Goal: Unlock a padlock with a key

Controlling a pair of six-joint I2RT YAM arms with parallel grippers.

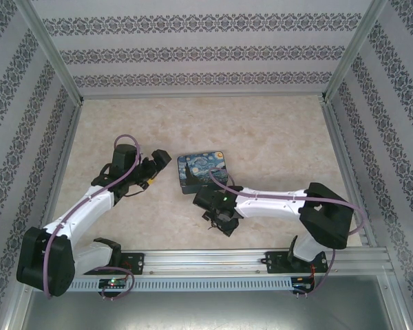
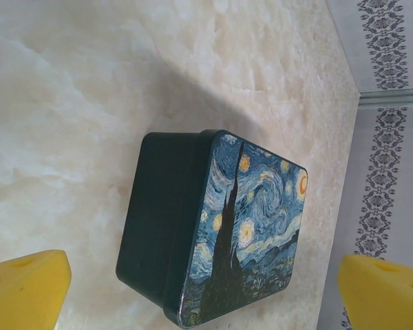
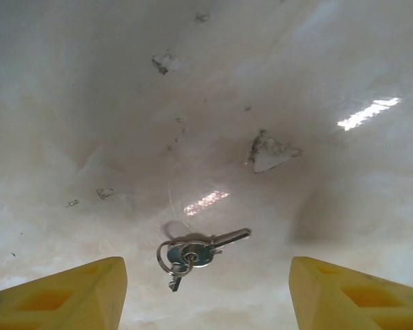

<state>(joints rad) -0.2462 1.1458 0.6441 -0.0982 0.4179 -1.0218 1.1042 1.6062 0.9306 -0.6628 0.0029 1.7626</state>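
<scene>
The left gripper (image 2: 205, 292) is being held at its widest, its two yellow fingers (image 2: 24, 292) being seen at the lower corners of the left wrist view with nothing gripped between them. A dark tin (image 2: 193, 227) with a Starry Night lid is being framed between those fingers. It is resting on the marble-patterned table (image 1: 275, 130). In the top view the left gripper is being shown just beside the tin's left edge; whether they are touching cannot be told.

The right gripper (image 3: 206, 295) is being held partly spread, its yellow fingertips (image 3: 62, 295) standing apart with nothing clamped between them. It is being pointed down at the table between the tin and the near aluminium rail (image 1: 261, 258). A small bunch of keys (image 3: 193, 253) is being seen lying flat on the table, between and just beyond those fingertips, touched by neither. The bunch is made up of a silver key with a round bow, its blade pointing to the right of the wrist view, and a smaller key, both threaded on a wire ring. A chipped patch (image 3: 268, 151) is being shown on the table beyond the keys.
</scene>
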